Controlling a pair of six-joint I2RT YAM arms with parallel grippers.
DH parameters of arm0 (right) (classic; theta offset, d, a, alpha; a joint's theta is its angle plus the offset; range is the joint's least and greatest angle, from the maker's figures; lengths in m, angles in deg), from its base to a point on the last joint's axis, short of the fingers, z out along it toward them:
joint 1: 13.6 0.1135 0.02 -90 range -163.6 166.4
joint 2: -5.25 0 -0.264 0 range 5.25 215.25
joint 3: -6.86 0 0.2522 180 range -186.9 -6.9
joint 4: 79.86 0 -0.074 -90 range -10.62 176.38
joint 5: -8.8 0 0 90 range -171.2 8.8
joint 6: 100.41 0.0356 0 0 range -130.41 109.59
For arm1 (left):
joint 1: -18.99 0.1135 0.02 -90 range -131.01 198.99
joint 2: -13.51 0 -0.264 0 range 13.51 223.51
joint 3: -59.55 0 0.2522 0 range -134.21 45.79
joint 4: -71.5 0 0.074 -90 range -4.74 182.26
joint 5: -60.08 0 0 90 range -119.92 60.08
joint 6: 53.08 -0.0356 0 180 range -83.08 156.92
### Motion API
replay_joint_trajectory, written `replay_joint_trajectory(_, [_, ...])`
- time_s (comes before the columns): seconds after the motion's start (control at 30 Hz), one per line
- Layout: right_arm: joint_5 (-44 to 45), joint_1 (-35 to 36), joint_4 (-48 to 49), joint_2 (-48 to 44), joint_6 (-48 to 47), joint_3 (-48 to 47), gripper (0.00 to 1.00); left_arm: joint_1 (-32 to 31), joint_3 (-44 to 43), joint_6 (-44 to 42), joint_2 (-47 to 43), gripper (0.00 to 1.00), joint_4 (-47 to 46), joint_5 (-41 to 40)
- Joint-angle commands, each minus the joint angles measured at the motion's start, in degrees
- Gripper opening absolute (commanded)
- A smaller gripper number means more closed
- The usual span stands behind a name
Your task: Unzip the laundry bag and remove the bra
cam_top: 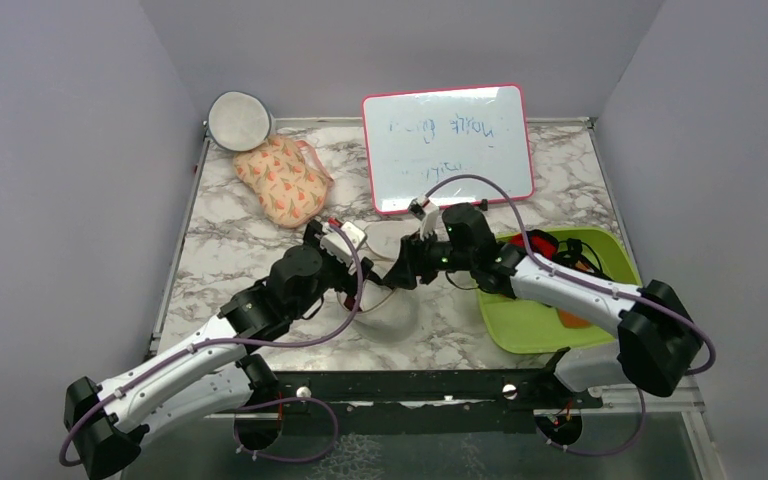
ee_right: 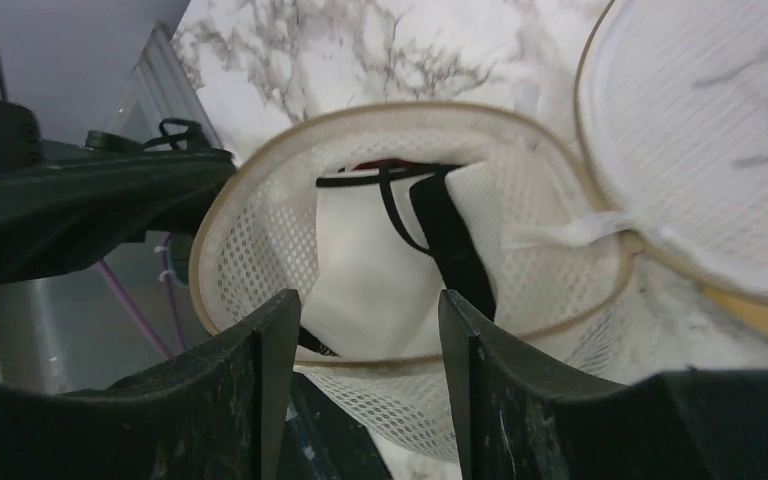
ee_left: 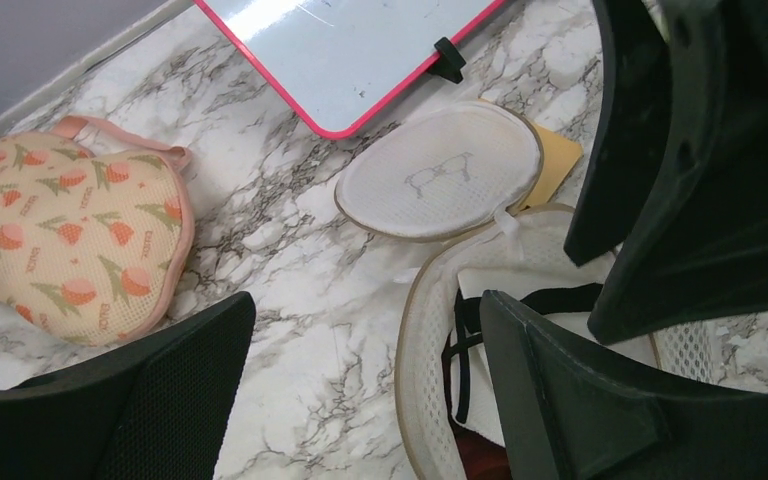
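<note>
Clearly round, honeycomb-mesh laundry bag [ee_right: 250, 250] gapes; white, black-strapped bra [ee_right: 370, 275] inside.

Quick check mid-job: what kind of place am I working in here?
Probably a lab test cell rather than a home: plain grey walls box in a marble-patterned tabletop on three sides, and a pink-framed whiteboard with scribbles sits at the back.

We are seeing the laundry bag [ee_right: 250, 250] as soft white mesh cloth with cream binding. The table [ee_left: 300, 340] is showing a smooth marbled gloss, the whiteboard [cam_top: 447, 140] is shining, and the floral pouch [ee_left: 60, 240] is looking like matt fabric.
</note>
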Motion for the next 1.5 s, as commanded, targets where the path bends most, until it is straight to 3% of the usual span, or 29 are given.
replay_joint_trajectory(0.0, [-9.81,1.21,7.29,2.96,5.58,2.29,0.5,0.07,-0.76,5.92,-2.63,0.79,0.63,-4.11])
replay_joint_trajectory(0.13, [-6.84,3.54,6.15,1.44,5.84,5.53,0.45,0.06,-0.08,20.22,-3.96,0.83,5.6,-3.49])
replay_joint_trajectory(0.27, [-4.92,5.41,6.55,-0.43,6.6,8.94,0.45,0.02,5.0,37.63,-5.93,0.8,8.41,1.23])
replay_joint_trajectory(0.37, [-4.01,6.12,6.68,-0.3,7.12,10.34,0.45,0.02,9.35,43.82,-8.96,0.76,8.2,5.29])
replay_joint_trajectory(0.53, [-4.12,7.76,9.56,2.33,8.62,11.79,0.45,0.03,12.55,47.92,-14.08,0.7,10.19,5.68])
replay_joint_trajectory(0.8, [-0.77,8.31,8.42,2.56,8.97,10.54,0.47,0.07,18.02,53.81,-20.04,0.28,9.19,9.18])
replay_joint_trajectory(0.97, [2.98,8.31,2.25,2.27,4.46,4.98,0.56,0.02,20.52,55.45,-22.67,0.08,8.54,10.59])
replay_joint_trajectory(1.23, [9.46,11.49,-8.26,11.05,-2.28,-8.73,0.75,0.0,22.13,55.76,-23.64,0.0,8.49,10.93])
replay_joint_trajectory(1.47, [33.88,20.97,-22.9,20.18,1.2,-20.42,0.83,-0.01,24.01,55.76,-23.87,0.0,8.3,10.71])
